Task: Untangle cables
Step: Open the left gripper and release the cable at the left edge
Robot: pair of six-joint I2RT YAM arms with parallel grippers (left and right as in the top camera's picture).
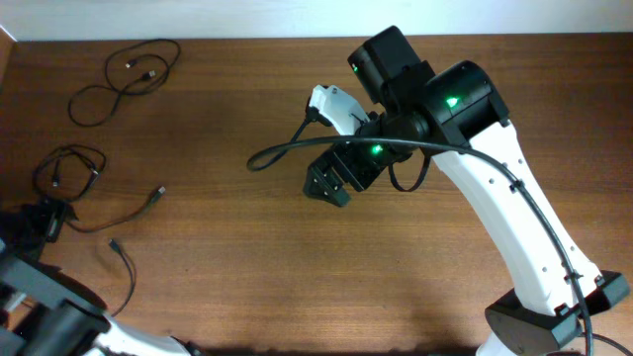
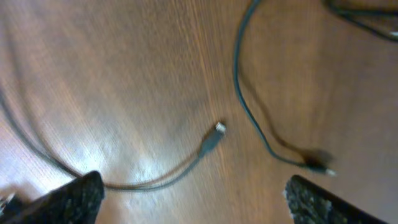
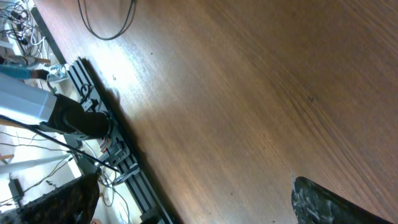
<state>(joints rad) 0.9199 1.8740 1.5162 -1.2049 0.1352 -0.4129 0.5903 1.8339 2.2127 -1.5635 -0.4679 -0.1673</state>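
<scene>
The cables lie at the left end of the wooden table, and you appear to have them mostly apart already. A looped cable sits near the far edge. A coiled cable lies closer to you, beside a separate cord that ends in a plug. A loose cord curves beside the left arm's base. From above, none of the four seems to cross another, though the coil's own turns overlap too tightly for you to be sure. Your left gripper hangs low over this group with its jaws spread wide and nothing between them. Its wrist camera shows a small metal-tipped plug just ahead of the fingers, with a second plug end off to one side and apart from it. That looks like a stance for picking an end to pull clear, and it leaves room for the fingers to drop on either side of a cord. Your right gripper is also wide open and empty. It hovers over bare wood at mid-table, well apart from every cable, probably parked so the left arm can work unobstructed.
</scene>
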